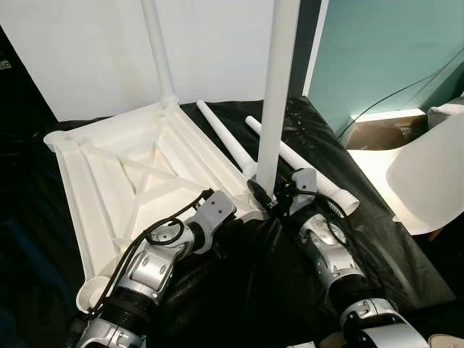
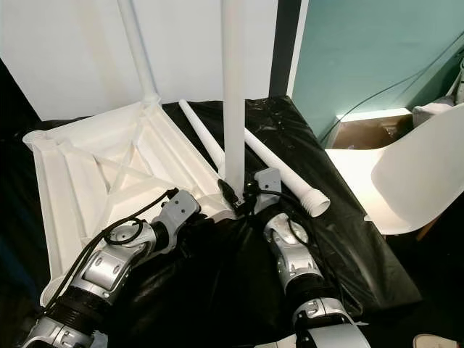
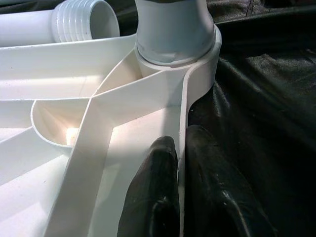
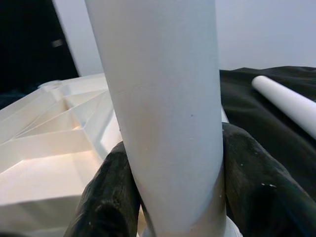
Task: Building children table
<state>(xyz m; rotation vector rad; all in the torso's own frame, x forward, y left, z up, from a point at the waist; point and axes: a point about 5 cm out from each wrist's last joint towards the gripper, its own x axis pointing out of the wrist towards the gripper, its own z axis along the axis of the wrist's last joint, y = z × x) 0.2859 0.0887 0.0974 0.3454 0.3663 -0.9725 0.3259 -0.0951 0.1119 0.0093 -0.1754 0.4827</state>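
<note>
Seating a leg in the upturned tabletop

Right claw (image 1: 270, 197) clamped round upright leg (image 1: 275, 94) at tabletop's (image 1: 138, 181) 4 o'clock socket; left claw (image 3: 180, 197) pinching the rim alongside. Spare legs (image 1: 304, 163) lying at 2 o'clock. Risk, likely: cross-threading if leg tilts.

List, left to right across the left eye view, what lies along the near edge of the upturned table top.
Left tool pinching the white ribbed plastic table top rim → upright white plastic leg clamped by right tool → loose white leg lying on black sheet → white chair.
</note>
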